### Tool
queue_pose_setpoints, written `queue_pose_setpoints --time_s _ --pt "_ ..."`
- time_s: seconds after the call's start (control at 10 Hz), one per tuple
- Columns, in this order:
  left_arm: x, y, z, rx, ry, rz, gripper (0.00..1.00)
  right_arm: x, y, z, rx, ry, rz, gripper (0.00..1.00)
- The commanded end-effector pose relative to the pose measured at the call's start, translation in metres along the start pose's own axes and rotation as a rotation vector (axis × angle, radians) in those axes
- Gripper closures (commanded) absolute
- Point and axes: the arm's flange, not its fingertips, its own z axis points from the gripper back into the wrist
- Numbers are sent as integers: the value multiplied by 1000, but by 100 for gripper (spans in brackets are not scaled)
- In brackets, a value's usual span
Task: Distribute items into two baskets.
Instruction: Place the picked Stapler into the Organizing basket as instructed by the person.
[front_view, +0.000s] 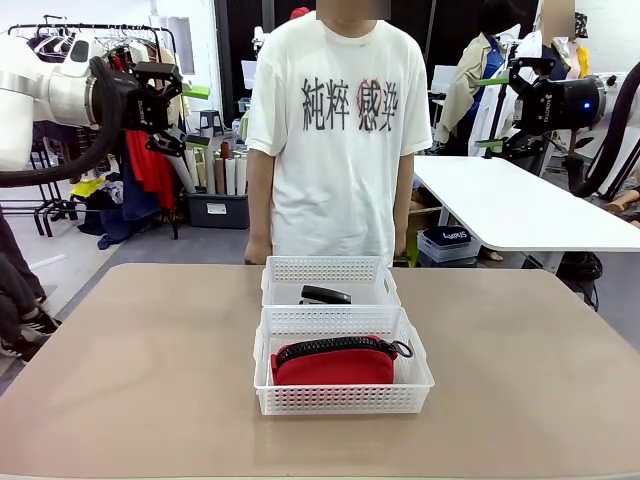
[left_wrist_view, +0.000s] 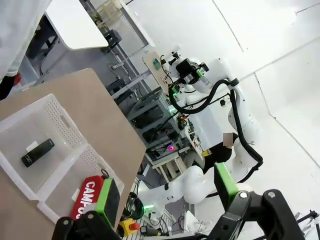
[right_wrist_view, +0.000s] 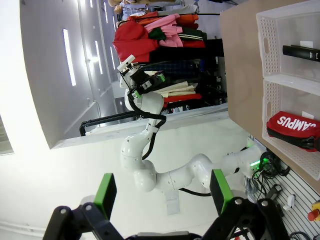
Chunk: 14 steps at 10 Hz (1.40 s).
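Baskets, white lattice plastic: two, one near (front_view: 343, 375) and one far (front_view: 330, 280), touching end to end on one brown table (front_view: 140, 370). Red fabric pouch (front_view: 334, 362): one, in the near basket. Black stapler (front_view: 325, 295): one, in the far basket. Robot grippers: two, left (front_view: 196, 116) and right (front_view: 491, 112), each with two green-padded fingers. Person in a white T-shirt (front_view: 338, 140) at the far edge: one.

Bench (front_view: 140, 370): tan top, rounded corners. Two white lattice baskets sit directly on it, end to end and touching, midway between the raised left hand (front_view: 190, 115) and right hand (front_view: 490, 112), well below both: near basket (front_view: 343, 400), far basket (front_view: 330, 270).
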Motion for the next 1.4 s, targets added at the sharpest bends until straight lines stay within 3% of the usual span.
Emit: queue_pose_setpoints --time_s 0.0,0.2,0.4,1.0,1.3 --pt "3 6 -5 -133 -33 131 0 -1 4 0 19 -2 2 0" --pt "5 3 9 -169 -93 230 0 -1 4 0 19 -2 2 0" --pt "7 -1 26 -140 -78 260 0 -1 4 0 19 -2 2 0" --pt "0 -7 38 -46 -66 223 0 -1 4 0 19 -2 2 0" --pt "3 -9 39 -74 -71 224 0 -1 4 0 19 -2 2 0"
